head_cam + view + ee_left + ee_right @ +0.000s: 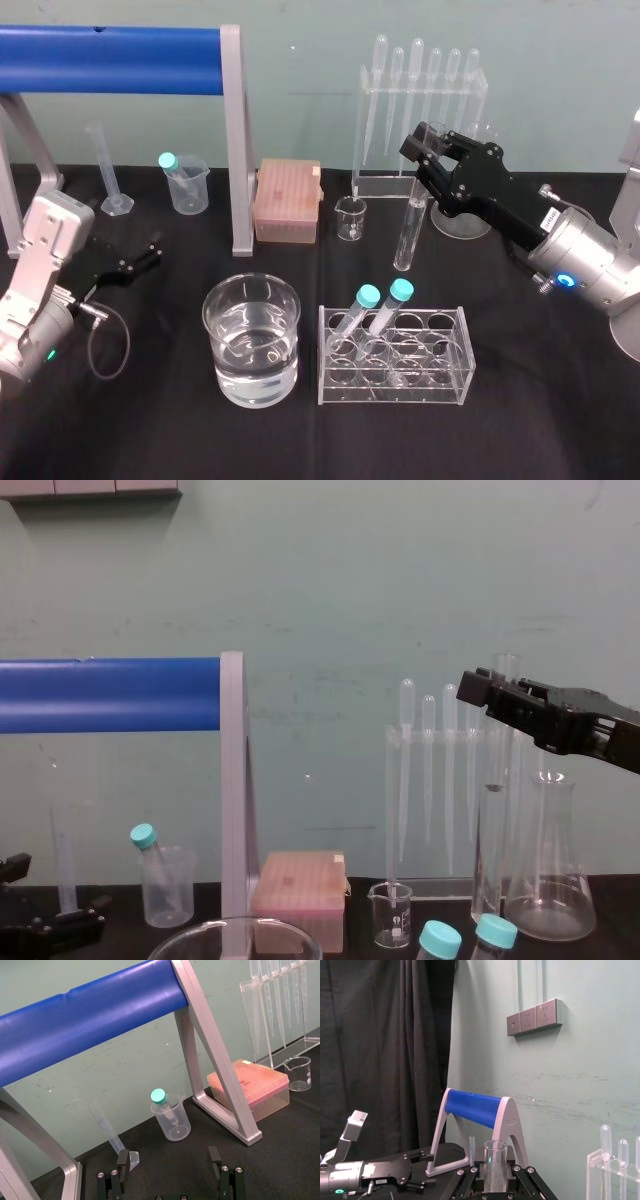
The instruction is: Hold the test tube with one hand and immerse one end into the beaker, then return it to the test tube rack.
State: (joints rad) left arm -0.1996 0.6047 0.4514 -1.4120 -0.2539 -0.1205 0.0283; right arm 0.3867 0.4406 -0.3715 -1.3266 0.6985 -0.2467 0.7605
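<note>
Beaker [222,350] front-centre | right gripper [426,160] jaws grasping upright test tube [408,235] behind rack [440,386] | left gripper [141,262] parked left, jaws released

The test tube [408,235] and beaker [250,375] are clear, glossy glass — the rack [395,385] clear hard plastic. The desk [540,420] wears matt black cloth. The bar [110,58] is glossy blue, its legs [237,140] matt grey metal; the right hand [420,150] matt black. The pink box [287,200] is cloudy, semi-matt plastic.
</note>
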